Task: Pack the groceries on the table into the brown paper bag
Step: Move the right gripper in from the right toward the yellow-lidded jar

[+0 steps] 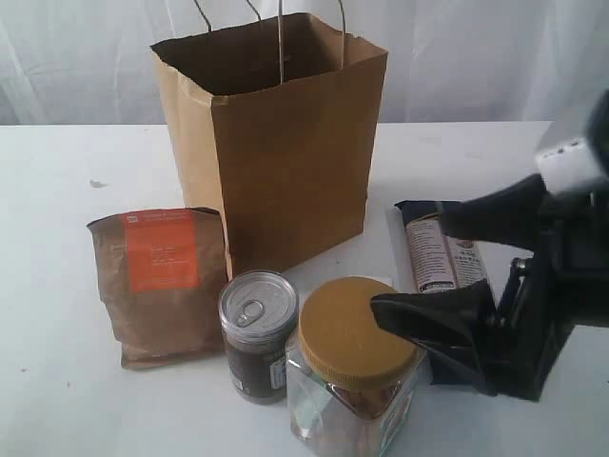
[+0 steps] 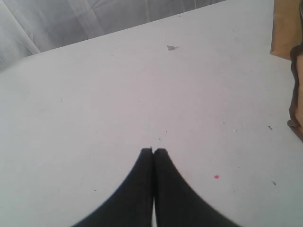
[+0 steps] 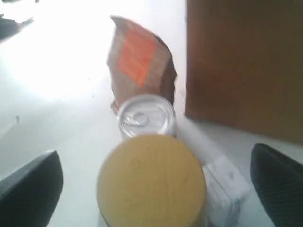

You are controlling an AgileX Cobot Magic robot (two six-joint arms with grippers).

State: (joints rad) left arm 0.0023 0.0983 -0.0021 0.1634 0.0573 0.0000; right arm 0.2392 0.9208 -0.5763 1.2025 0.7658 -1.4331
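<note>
The brown paper bag (image 1: 276, 143) stands open at the back of the white table (image 1: 57, 190). In front of it are the brown pouch with orange label (image 1: 162, 286), the dark pull-tab can (image 1: 257, 328) and the clear yellow-lidded jar (image 1: 357, 367). The long dark pasta packet (image 1: 440, 252) lies to the right. My right gripper (image 1: 409, 264) is open, with its fingers either side of the jar's lid (image 3: 151, 182) and a little above it. A white-blue carton (image 3: 222, 182) lies beside the jar. My left gripper (image 2: 154, 152) is shut and empty over bare table. The yellow-grain bottle is out of view.
In the left wrist view a small crumb (image 2: 171, 47) lies on the table, and a corner of the bag (image 2: 287, 28) and the pouch's edge (image 2: 297, 94) show at the side. A white curtain (image 1: 86, 57) hangs behind the table.
</note>
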